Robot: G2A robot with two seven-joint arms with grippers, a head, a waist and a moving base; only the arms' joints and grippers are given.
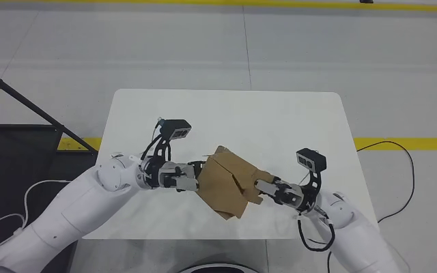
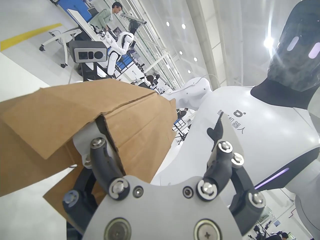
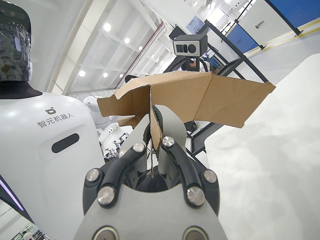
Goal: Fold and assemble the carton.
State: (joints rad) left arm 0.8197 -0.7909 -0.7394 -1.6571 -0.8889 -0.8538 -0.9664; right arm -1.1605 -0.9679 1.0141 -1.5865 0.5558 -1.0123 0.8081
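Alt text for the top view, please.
A partly folded brown cardboard carton is held between both arms over the white table's near half; the right gripper clamps one flap, the left gripper meets the opposite side.

Robotics lab hall: lamp-lit high ceiling [image 2: 225, 13], blue partitions [image 3: 282, 3], workbench [image 2: 83, 26], another white humanoid [image 2: 122, 43], yellow floor line [image 1: 396, 143].

There is one carton [image 1: 229, 183] (brown cardboard), one white table [image 1: 293, 116], and two grippers: the left gripper [image 1: 196, 179] and the right gripper [image 1: 260, 188].
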